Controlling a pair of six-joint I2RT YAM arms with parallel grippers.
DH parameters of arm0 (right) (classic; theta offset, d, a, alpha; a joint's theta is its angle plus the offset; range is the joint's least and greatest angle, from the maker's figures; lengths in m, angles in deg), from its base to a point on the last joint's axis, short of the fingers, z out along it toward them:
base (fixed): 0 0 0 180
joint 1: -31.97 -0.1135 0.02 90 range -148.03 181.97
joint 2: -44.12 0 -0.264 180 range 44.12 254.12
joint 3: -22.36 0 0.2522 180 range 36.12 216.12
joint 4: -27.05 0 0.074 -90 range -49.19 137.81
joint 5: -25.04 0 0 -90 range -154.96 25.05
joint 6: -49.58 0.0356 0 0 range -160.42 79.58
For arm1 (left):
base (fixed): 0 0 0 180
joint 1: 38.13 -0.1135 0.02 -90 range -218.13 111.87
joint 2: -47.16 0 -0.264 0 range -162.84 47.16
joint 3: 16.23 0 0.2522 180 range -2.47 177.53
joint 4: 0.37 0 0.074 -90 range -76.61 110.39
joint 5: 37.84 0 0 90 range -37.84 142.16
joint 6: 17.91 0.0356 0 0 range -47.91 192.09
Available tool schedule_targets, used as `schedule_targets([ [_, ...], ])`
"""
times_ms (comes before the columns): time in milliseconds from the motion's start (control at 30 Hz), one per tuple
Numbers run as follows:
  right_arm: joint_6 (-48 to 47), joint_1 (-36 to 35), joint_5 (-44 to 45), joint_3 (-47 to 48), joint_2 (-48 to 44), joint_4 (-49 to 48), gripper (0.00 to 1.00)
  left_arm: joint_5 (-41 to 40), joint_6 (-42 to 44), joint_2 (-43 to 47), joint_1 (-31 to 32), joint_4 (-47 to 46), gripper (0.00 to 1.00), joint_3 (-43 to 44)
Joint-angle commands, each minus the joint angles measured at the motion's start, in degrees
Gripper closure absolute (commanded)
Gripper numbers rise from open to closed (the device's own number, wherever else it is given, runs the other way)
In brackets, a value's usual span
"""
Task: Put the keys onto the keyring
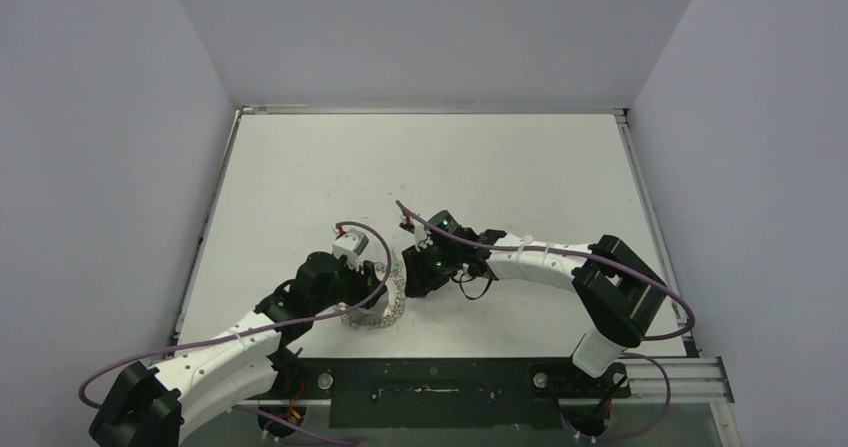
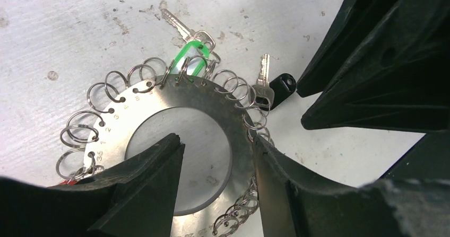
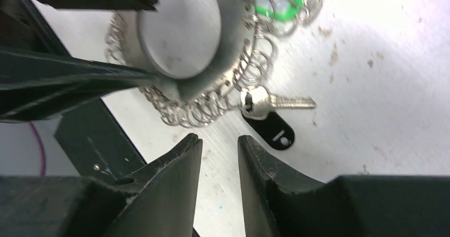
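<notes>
The keyring (image 2: 159, 96) (image 1: 378, 315) is a flat grey metal ring edged with many small wire loops and carries a green tag (image 2: 190, 58). It lies on the table between both arms. My left gripper (image 2: 217, 141) is open and hovers above the ring. One small silver key (image 2: 176, 24) lies by the green tag. A second key (image 2: 263, 80) lies at the ring's edge with its head among the loops, beside a black oval piece (image 2: 282, 84). My right gripper (image 3: 218, 137) is slightly open and empty, just short of that key (image 3: 278, 102) and the black piece (image 3: 270, 131).
The white table (image 1: 430, 167) is scuffed, with grey walls on three sides. A black mounting plate (image 1: 430, 392) runs along the near edge. Purple cables (image 1: 300, 322) loop along both arms. The two grippers are very close together over the keyring.
</notes>
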Motion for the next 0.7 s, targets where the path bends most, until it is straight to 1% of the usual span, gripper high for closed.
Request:
schedule_targets([
  [0, -3.79, -0.45, 4.69, 0.75, 1.47, 7.39, 0.71, 3.12, 6.28, -0.02, 0.14, -1.68, 0.51, 3.46],
  [100, -4.09, -0.54, 4.45, 0.69, 3.55, 8.72, 0.78, 5.85, 12.03, 0.45, 0.31, -2.45, 0.50, 3.86],
  [200, -4.57, -0.42, 6.45, 0.80, 4.88, 10.12, 0.80, 8.36, 19.12, 1.82, 0.89, -4.36, 0.50, 3.65],
  [333, -6.03, 0.57, 10.23, 2.32, 6.98, 11.63, 0.81, 12.43, 28.59, 3.72, 1.55, -10.07, 0.50, 1.55],
  [533, -7.67, 2.90, 14.32, 6.72, 10.56, 11.67, 0.81, 14.69, 35.42, 2.33, 3.24, -8.67, 0.50, 3.27],
  [600, -8.14, 3.36, 15.07, 8.12, 11.13, 12.18, 0.81, 14.50, 36.19, 1.73, 3.85, -8.01, 0.50, 3.72],
  [667, -8.88, 3.73, 15.77, 9.09, 10.58, 13.18, 0.81, 12.84, 35.22, 1.51, 4.41, -7.43, 0.50, 4.24],
])
